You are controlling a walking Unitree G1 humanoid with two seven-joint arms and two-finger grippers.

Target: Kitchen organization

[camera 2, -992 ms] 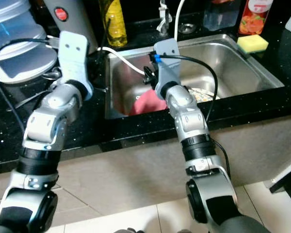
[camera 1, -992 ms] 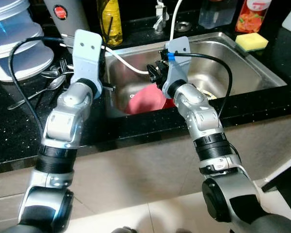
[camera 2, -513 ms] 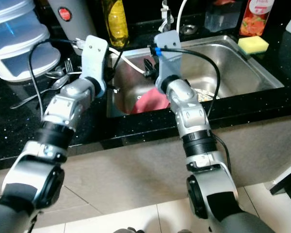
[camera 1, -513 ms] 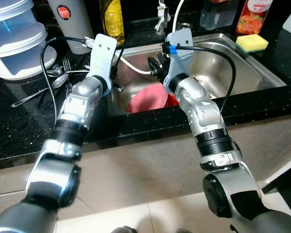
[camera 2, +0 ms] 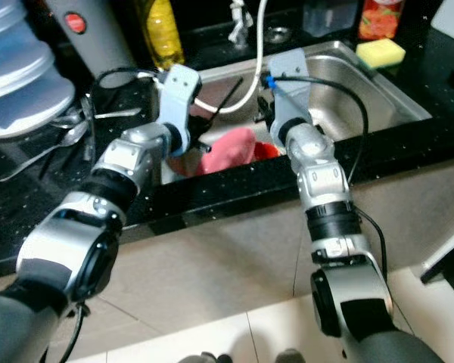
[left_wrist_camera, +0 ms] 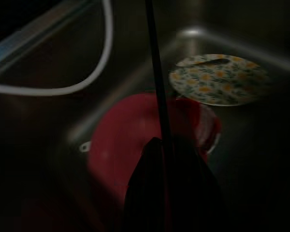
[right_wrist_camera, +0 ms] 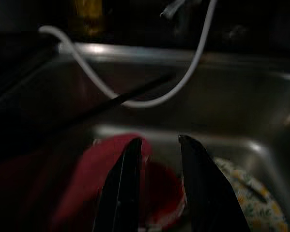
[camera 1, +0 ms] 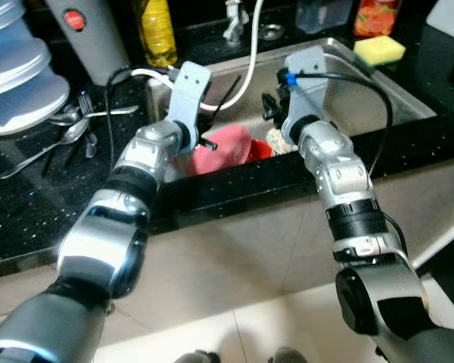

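Note:
A pink plate (camera 1: 221, 147) lies tilted in the steel sink (camera 1: 359, 106), partly over a red cup (camera 1: 262, 149). Beside them on the sink floor is a floral plate (left_wrist_camera: 220, 79). My left gripper (camera 2: 240, 80) reaches in over the sink's left rim, shut on a thin black stick pointing across above the pink plate. My right gripper (right_wrist_camera: 159, 139) hangs open over the sink's middle, its fingers (right_wrist_camera: 128, 179) just above the red cup and the plate's edge, holding nothing.
A white hose (camera 1: 247, 60) loops from the tap into the sink. Loose forks and spoons (camera 1: 68, 130) and stacked plastic containers (camera 1: 19, 76) sit on the black counter at left. A yellow bottle (camera 1: 153, 30) stands behind; a yellow sponge (camera 1: 379, 50) lies at the far right.
My left arm has swung right, from the counter's edge to over the sink and the pink plate. The right gripper stays over the sink. The view has shifted slightly.

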